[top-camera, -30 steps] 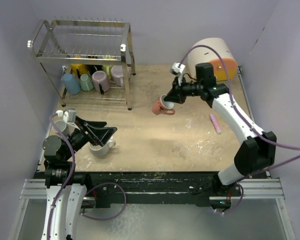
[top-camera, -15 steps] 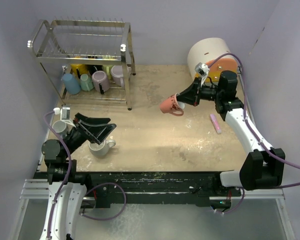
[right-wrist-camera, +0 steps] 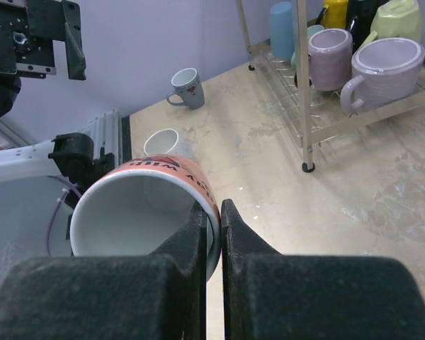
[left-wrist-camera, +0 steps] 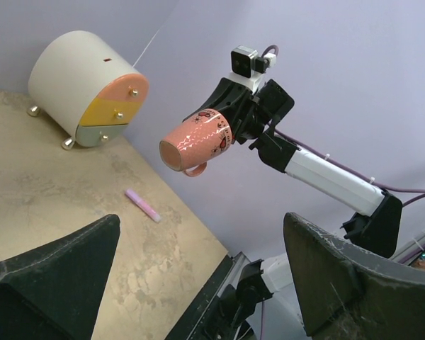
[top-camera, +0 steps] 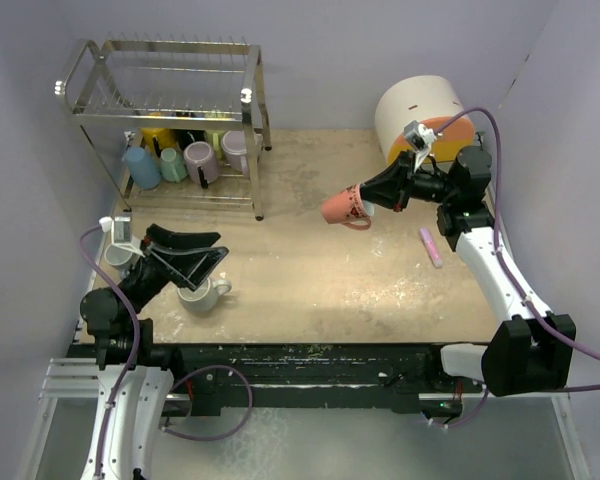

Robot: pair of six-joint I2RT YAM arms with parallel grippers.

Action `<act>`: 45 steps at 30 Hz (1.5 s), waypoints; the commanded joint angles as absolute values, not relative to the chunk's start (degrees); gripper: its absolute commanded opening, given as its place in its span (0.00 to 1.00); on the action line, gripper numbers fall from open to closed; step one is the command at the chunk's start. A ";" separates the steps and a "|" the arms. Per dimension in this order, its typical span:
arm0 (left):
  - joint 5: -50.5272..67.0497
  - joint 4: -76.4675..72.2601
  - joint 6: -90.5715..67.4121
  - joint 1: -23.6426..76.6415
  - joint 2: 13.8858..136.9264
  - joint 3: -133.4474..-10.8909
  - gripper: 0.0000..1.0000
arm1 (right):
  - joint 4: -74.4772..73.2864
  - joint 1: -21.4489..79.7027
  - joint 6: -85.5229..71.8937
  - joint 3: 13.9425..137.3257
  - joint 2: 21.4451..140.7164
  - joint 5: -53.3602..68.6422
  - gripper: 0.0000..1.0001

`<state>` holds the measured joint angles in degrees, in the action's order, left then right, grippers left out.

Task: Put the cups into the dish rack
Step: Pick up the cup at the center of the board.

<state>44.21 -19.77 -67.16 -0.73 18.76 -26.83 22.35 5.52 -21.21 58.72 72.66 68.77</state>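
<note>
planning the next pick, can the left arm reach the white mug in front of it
Probably yes: the left gripper hangs open high above the white mug, with nothing between them.

salmon mug [right-wrist-camera: 138,205] lettering is curling out of sight, unreadable | dish rack [top-camera: 160,117] top tier is covering the rear mugs [top-camera: 160,134] | left gripper [top-camera: 222,250] is masking the white mug [top-camera: 208,298] rim
</note>
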 commanded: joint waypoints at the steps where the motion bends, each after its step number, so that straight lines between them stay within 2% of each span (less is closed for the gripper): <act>1: 43.70 -24.10 -68.93 -0.81 19.39 -27.29 0.99 | 28.69 5.01 -25.25 58.92 70.93 70.40 0.00; 9: 42.96 -27.62 -70.26 0.17 20.89 -26.04 0.99 | 33.22 4.83 -29.60 58.18 71.31 70.40 0.00; 14: 39.50 -29.99 -68.12 5.61 24.02 -25.78 1.00 | 35.65 4.66 -32.24 56.26 71.62 70.27 0.00; 18: 31.56 -32.65 -61.81 19.50 30.47 -26.05 0.99 | 37.97 4.51 -35.28 55.39 71.79 69.89 0.00; 22: 19.94 -38.85 -51.35 39.96 42.46 -28.74 0.99 | 39.30 4.33 -38.72 55.55 71.89 70.07 0.00; 25: 13.62 -45.00 -45.65 49.55 51.94 -32.85 0.99 | 41.97 4.13 -44.38 56.32 72.21 70.35 0.00; 33: 7.46 -69.34 -53.02 53.97 70.78 -36.47 1.00 | 56.86 4.10 -67.87 61.33 75.71 70.80 0.00; 38: 1.32 -74.78 -52.33 57.49 75.62 -39.48 0.99 | 64.45 4.08 -79.18 62.53 76.94 68.15 0.00; 45: -5.27 -77.59 -52.84 60.54 80.59 -44.07 0.96 | 68.22 4.12 -84.44 61.05 76.53 64.85 0.00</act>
<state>0.71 -70.37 -52.36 59.48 78.61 -40.38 60.75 4.36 -77.62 59.35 77.95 68.82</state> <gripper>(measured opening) 0.979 0.040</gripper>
